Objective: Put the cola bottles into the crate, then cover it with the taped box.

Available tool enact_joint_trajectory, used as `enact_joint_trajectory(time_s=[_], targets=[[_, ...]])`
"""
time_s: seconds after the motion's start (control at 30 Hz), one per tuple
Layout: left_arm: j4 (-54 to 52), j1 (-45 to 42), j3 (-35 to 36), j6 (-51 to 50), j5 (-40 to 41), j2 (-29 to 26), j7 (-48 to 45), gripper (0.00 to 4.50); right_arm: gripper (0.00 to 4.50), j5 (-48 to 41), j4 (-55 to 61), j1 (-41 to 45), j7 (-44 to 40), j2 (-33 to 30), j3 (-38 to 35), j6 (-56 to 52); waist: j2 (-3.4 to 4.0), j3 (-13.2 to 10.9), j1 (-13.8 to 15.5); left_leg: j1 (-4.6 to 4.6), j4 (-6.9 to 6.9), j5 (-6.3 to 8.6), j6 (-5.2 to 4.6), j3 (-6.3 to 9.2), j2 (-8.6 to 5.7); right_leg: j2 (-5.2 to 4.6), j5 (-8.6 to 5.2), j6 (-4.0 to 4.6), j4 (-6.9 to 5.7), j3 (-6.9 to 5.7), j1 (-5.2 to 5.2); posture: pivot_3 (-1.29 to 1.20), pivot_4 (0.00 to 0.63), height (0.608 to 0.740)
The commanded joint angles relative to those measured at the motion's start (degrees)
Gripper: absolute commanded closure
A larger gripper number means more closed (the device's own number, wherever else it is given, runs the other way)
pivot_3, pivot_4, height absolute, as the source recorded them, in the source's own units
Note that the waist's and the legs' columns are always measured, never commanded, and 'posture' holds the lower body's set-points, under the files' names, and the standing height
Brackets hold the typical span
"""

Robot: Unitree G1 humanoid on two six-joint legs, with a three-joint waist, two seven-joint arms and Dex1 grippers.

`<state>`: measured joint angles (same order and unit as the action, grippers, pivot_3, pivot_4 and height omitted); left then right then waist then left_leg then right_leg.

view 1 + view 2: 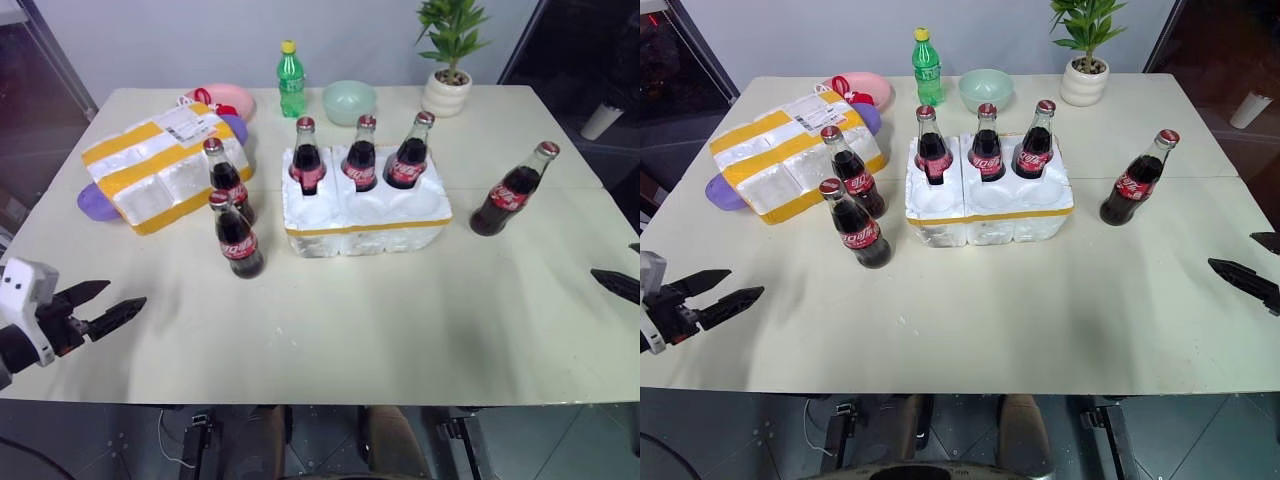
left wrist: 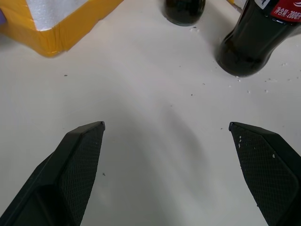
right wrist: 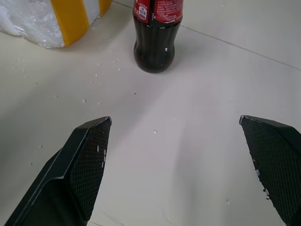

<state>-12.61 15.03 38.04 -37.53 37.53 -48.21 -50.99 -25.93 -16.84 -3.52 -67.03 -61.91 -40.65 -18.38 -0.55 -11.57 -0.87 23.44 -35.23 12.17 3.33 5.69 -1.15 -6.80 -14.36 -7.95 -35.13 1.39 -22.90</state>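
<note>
Nearest the robot, the left gripper (image 1: 112, 305) is hovering over the bare table (image 1: 330, 330) at its left front edge, fingers spread wide and holding nothing; the right gripper (image 3: 176, 155) is hanging at the right edge, likewise spread and empty, looking at the lone cola bottle (image 1: 513, 189) standing well apart from the crate on its right. Just ahead of the left gripper, two more cola bottles (image 1: 237, 233) are standing close together between the taped box (image 1: 165, 167) and the crate (image 1: 365, 212). The crate is sitting mid-table with three bottles (image 1: 360, 152) already upright in its far row, the near row of wells seeming to be open. Beyond are standing a green soda bottle (image 1: 290, 78), a pale bowl (image 1: 349, 100) and a potted plant (image 1: 450, 55).

Half the loading is looking done. For the next pick, each arm is best taking its own side: approaching level, fingers straddling the body below the label, closing squarely so the glass isn't tipping, then lifting clear of the foam wall before lowering straight into a near well, minding the necks behind
</note>
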Motion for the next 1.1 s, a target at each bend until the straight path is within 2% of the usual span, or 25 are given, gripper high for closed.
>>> enact_joint_trajectory(time_s=[0.03,0.3,0.5,0.63,0.77,0.9,1.1], targets=[[-1.6,-0.24,1.59,0.76,0.59,0.23,0.24,0.06,0.0,0.15,-0.93,1.21,0.11,-0.53,-0.27,1.67,0.0,0.0,0.0,0.0,0.0,0.0,0.0,0.0,0.0,0.0,0.0,0.0,0.0,0.0,0.0,0.0,0.15,0.739],[0.18,-3.24,0.93,1.7,-0.08,0.47,1.9,0.06,0.0,0.39,-3.06,2.77,0.35,-0.49,0.77,3.0,0.01,0.0,-0.02,-0.01,0.0,0.0,0.0,-0.02,0.0,0.0,0.0,0.0,-0.01,0.01,0.01,0.0,0.15,0.739],[2.38,-7.88,-0.67,1.45,1.05,-0.38,0.3,0.06,0.0,-2.16,-0.75,3.73,-1.98,-2.08,0.18,-1.63,0.01,0.01,0.0,-0.03,-0.02,0.0,0.0,-0.03,0.0,0.01,0.01,0.0,-0.03,0.01,0.04,0.0,0.15,0.739],[0.81,-12.24,-3.05,-2.52,5.4,-4.18,-5.35,0.06,0.0,-9.21,12.79,1.1,-7.59,-4.47,-2.85,-11.42,0.04,0.0,0.02,-0.03,-0.02,-0.01,-0.01,-0.01,0.0,0.02,0.01,-0.01,-0.09,0.01,0.0,0.0,0.15,0.739],[1.31,-15.9,-8.26,-2.07,5.08,-7.44,-10.1,0.06,0.0,-18.89,27.74,-0.29,-9.14,-5.11,-4.27,-22.41,0.06,0.0,-0.06,-0.05,-0.02,-0.01,-0.01,-0.02,0.01,0.03,0.01,-0.01,-0.11,0.02,0.02,0.0,0.15,0.739],[3.54,-23.57,-15.4,-0.42,3.35,-6.35,-10.96,0.06,0.0,-29.57,39.64,2.21,-5.87,-4.86,-3.22,-30.27,0.03,-0.01,0.25,-0.03,-0.03,-0.01,-0.01,-0.01,0.01,0.03,0.01,-0.02,-0.11,0.01,0.03,0.0,0.15,0.739],[9.23,-32.22,-25.11,4.73,-1.83,-1.65,-11.87,0.06,0.0,-40.35,46.52,9.09,2.43,-3.7,1.38,-34.81,-0.01,-0.01,0.3,0.0,-0.06,-0.01,-0.01,-0.01,0.0,0.03,0.02,-0.03,-0.08,0.01,0.03,0.0,0.15,0.739]])
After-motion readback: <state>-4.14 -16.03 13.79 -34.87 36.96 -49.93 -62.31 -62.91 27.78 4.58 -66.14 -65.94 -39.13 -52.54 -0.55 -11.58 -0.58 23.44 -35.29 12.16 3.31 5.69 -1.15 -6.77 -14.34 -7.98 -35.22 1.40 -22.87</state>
